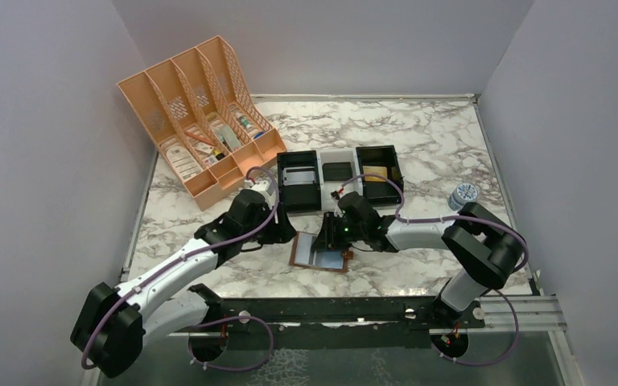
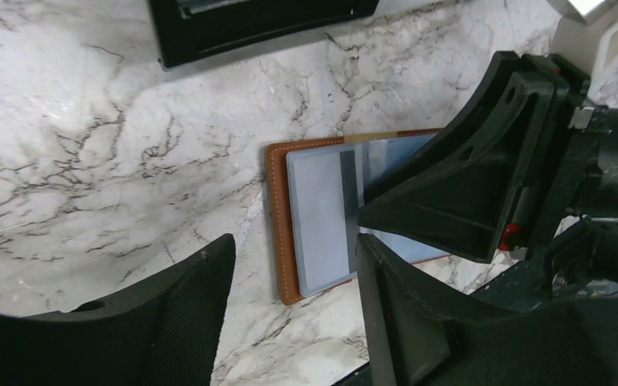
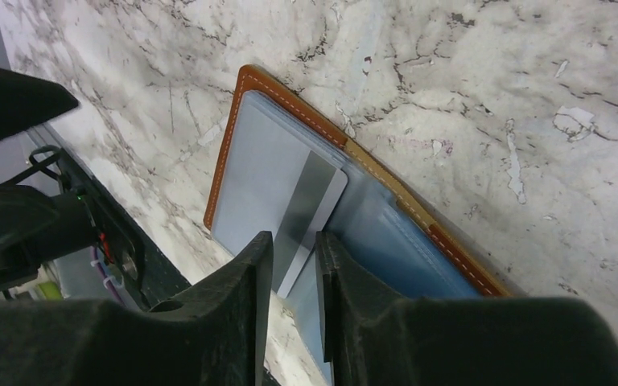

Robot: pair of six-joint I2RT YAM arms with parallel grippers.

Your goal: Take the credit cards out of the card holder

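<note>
The card holder [image 1: 298,253], a brown leather wallet, lies spread open on the marble near the front edge; it also shows in the left wrist view [image 2: 278,225] and the right wrist view [image 3: 290,92]. A grey credit card [image 3: 310,201] sticks out as a narrow strip along the wallet's middle fold, over the pale blue-grey pockets; in the left wrist view it is a dark strip [image 2: 346,181]. My right gripper [image 3: 295,245] is down at the wallet with its jaws a narrow gap apart, and the card's strip shows in that gap. My left gripper [image 2: 294,241] is wide open and empty beside the wallet's left edge.
A row of black-and-white trays [image 1: 338,173] stands just behind the wallet, its near wall in the left wrist view [image 2: 249,28]. An orange file organiser [image 1: 201,121] sits at the back left. A small round container [image 1: 463,195] is at the right. The table's dark front rail [image 1: 354,310] is close.
</note>
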